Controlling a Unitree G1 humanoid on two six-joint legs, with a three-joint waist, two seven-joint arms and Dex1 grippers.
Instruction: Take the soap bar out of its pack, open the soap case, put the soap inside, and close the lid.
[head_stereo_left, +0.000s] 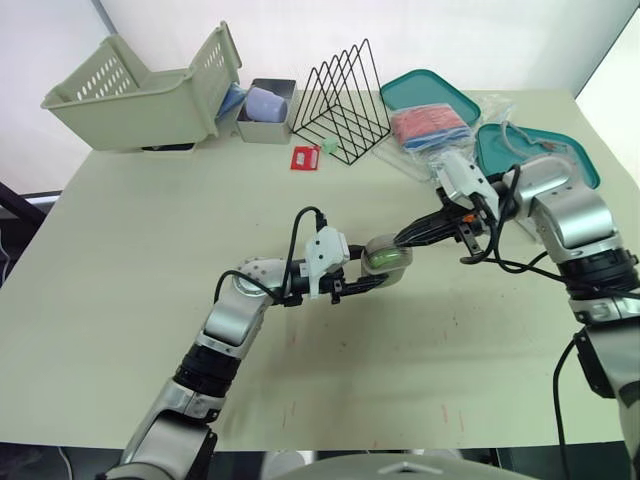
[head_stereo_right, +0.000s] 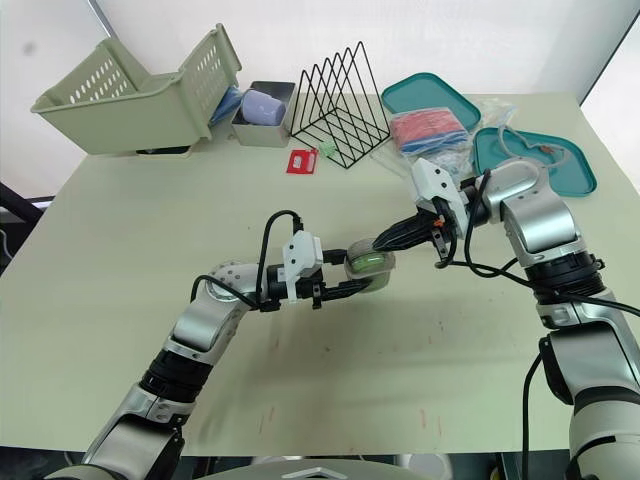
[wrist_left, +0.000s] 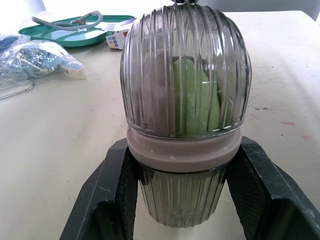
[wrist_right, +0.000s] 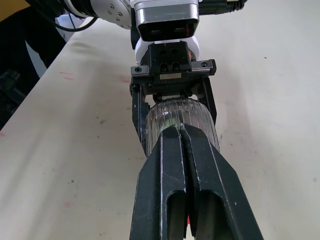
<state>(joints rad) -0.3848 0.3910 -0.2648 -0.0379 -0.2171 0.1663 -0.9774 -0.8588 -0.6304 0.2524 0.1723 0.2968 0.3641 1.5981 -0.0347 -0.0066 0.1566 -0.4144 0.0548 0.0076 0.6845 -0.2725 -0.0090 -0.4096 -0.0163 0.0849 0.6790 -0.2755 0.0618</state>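
Soap case (head_stereo_left: 386, 256), ribbed and translucent, held above the middle of the table (head_stereo_left: 130, 260). Its domed lid sits closed on the pale ring, and the green soap bar (wrist_left: 196, 95) is visible inside through the ribs. The left gripper (wrist_left: 183, 150) grasps the lower half of the case, one black finger on each side. The right gripper (wrist_right: 181, 131) has its two fingers pressed together with nothing between them, their tips against the lid.

At the far edge of the table:
- A pale slotted basket (head_stereo_left: 130, 100) stands tilted.
- Beside it, a small grey bin (head_stereo_left: 262, 130) holds a lilac rounded object (head_stereo_left: 266, 103).
- A black wire rack (head_stereo_left: 345, 100) has a small red packet (head_stereo_left: 304, 158) lying in front of it.
- Two teal trays (head_stereo_left: 430, 90) lie here; the nearer carries a grey tube (wrist_left: 65, 20).
- A clear bag (head_stereo_left: 432, 126) has red contents.
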